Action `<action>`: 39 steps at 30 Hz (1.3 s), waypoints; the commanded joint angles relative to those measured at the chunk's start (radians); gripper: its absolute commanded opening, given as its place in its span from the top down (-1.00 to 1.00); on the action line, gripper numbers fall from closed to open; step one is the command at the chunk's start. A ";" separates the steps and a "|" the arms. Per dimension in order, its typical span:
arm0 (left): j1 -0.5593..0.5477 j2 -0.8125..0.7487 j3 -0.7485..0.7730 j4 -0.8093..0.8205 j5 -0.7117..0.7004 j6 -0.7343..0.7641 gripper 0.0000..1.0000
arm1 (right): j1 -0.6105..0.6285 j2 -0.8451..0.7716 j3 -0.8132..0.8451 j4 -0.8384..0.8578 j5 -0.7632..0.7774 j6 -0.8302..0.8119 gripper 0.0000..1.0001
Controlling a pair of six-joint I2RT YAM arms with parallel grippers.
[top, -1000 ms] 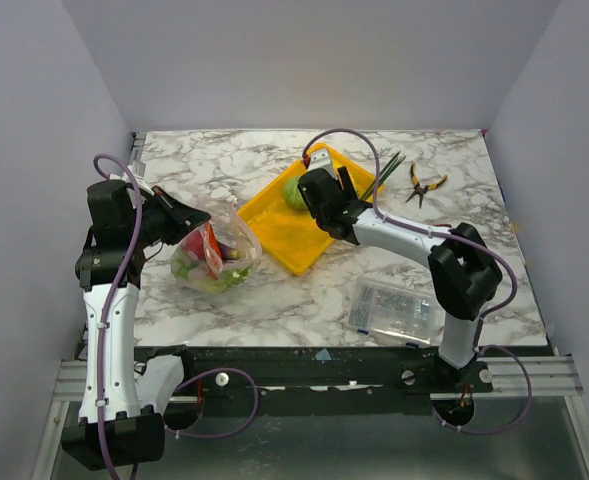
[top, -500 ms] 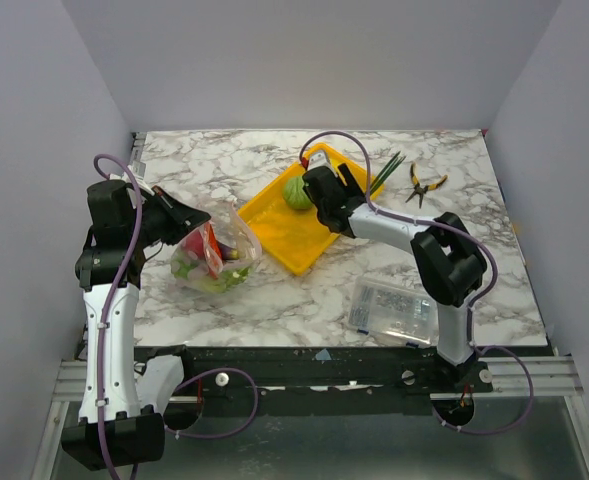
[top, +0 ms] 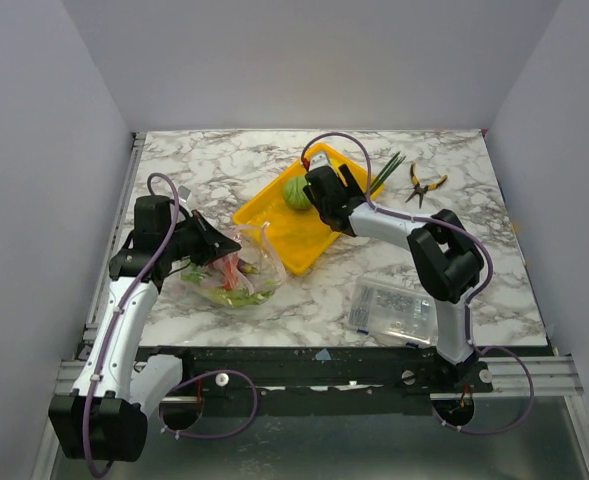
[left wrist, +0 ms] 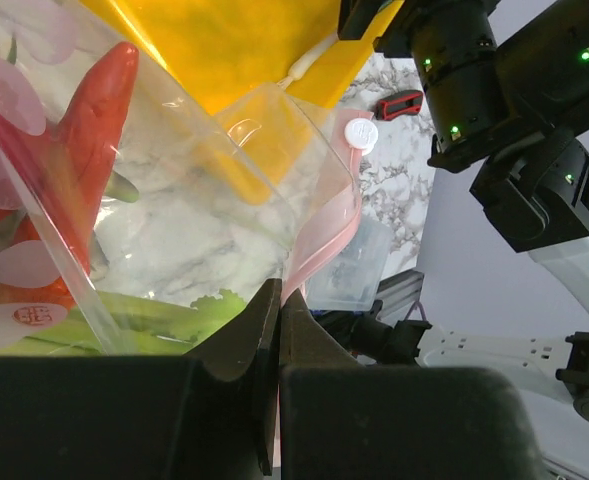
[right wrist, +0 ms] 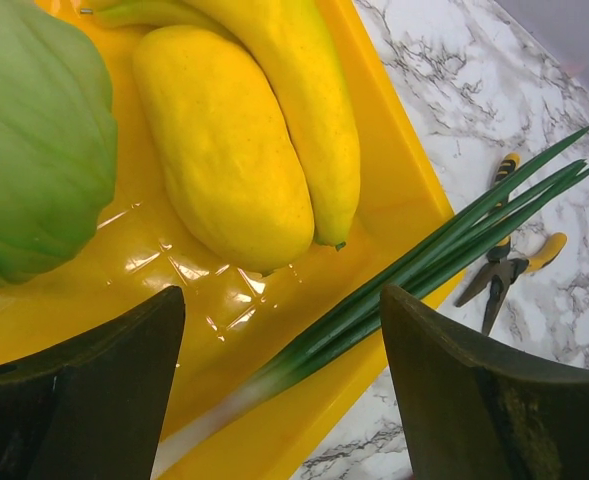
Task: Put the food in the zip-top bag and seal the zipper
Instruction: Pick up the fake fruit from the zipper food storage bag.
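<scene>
our left gripper (left wrist: 277, 300) is clamped on the pink zipper (left wrist: 322, 245) at the mouth of the zip-top bag (top: 236, 280), which lies on the table at 8 o'clock from the yellow tray (top: 279, 240). inside the bag we see a red pepper (left wrist: 94, 110) and green leafy pieces (left wrist: 174, 315). our right gripper (right wrist: 282, 310) hangs over the tray, jaws wide apart with nothing between them. in its view the bananas (right wrist: 264, 130) lie at 12 o'clock, a green leafy ball (right wrist: 24, 140) at 10, and the leek (right wrist: 424, 260) at 3, crossing the tray's rim.
</scene>
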 commanded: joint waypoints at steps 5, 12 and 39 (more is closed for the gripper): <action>-0.017 -0.037 -0.011 0.026 -0.020 0.003 1.00 | -0.016 0.044 0.036 0.068 -0.089 -0.015 -0.62; -0.017 -0.053 -0.006 0.003 -0.028 0.022 1.00 | -0.021 0.109 0.076 0.113 -0.090 -0.074 -0.67; -0.018 -0.067 0.082 -0.074 -0.096 0.058 1.00 | -0.035 0.198 0.031 0.327 -0.039 -0.143 -0.02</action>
